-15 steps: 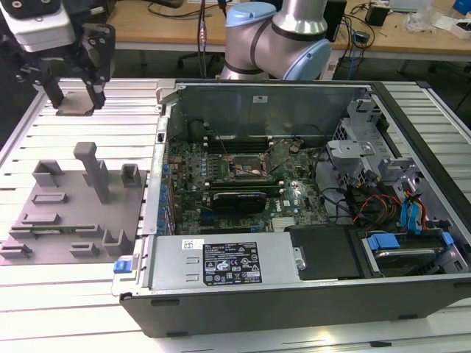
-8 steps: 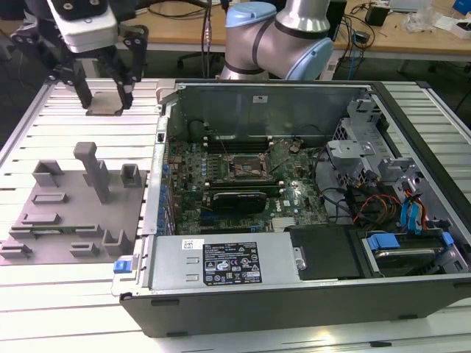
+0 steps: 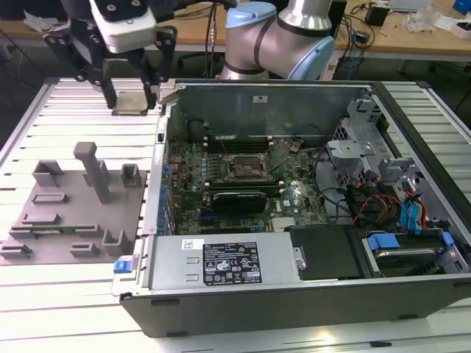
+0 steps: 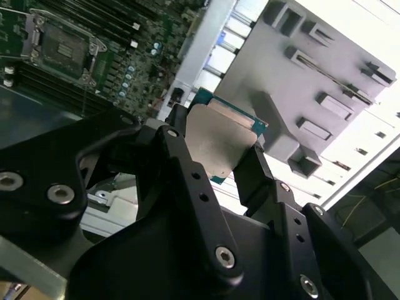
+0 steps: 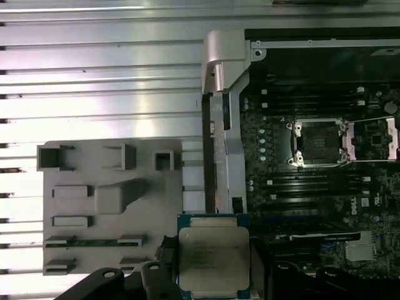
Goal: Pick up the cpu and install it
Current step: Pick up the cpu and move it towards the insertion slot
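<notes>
The cpu [image 3: 132, 103] is a small square chip with a silver metal top and a green edge. My gripper [image 3: 132, 101] is shut on it, one black finger on each side. It hangs above the slatted table, to the exterior view's left of the open computer case. Both wrist views show the cpu [image 4: 215, 140] [image 5: 214, 255] between the black fingers [image 4: 187, 175]. The dark socket [image 3: 246, 166] sits open in the middle of the green motherboard, well away from the chip, and appears in both wrist views [image 4: 62, 47] [image 5: 319, 144].
A grey plastic fixture plate [image 3: 73, 213] with upright blocks lies on the table at the exterior view's left. The case wall [image 3: 163, 140] stands between chip and motherboard. Drive bays and cables [image 3: 383, 198] fill the case's right end. A power supply [image 3: 221, 261] lines the near side.
</notes>
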Tool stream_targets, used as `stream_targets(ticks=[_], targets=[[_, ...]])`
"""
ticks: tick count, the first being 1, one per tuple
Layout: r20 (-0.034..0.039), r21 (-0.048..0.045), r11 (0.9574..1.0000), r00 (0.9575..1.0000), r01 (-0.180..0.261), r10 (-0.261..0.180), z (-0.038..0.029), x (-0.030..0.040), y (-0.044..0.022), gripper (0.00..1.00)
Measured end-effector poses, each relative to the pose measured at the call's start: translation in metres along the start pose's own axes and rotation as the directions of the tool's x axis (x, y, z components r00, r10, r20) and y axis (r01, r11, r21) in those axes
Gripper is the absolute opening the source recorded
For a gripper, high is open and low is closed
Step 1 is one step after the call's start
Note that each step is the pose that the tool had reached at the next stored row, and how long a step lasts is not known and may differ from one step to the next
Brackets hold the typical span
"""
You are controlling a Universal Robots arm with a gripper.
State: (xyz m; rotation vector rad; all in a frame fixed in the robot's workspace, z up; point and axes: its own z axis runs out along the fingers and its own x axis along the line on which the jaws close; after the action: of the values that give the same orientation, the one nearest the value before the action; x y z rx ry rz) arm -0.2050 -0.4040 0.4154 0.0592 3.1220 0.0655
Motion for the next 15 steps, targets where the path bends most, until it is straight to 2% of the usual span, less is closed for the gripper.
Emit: stream_targets(ticks=[1,3,6,8,9,12,13,15], targets=[[0.0,-0.0001,1.0,1.0,0.0,0.0,0.0001,-0.0025,0.0001,0.55],[0.0,-0.0001,1.0,1.0,0.0,0.0,0.0003,-0.0148,0.0005,0.55],[-0.0002,0.0,1.0,1.0,0.0,0.0,0.0006,-0.0292,0.0009,0.55],[-0.0004,0.0,1.0,1.0,0.0,0.0,0.0008,-0.0424,0.0013,0.55],[-0.0005,-0.0001,1.0,1.0,0.0,0.0,0.001,-0.0521,0.0016,0.55],[-0.0005,-0.0001,1.0,1.0,0.0,0.0,0.0014,-0.071,0.0021,0.55],[-0.0006,0.0,1.0,1.0,0.0,0.0,0.0015,-0.0751,0.0023,0.55],[-0.0006,0.0,1.0,1.0,0.0,0.0,0.0017,-0.0898,0.0028,0.55]])
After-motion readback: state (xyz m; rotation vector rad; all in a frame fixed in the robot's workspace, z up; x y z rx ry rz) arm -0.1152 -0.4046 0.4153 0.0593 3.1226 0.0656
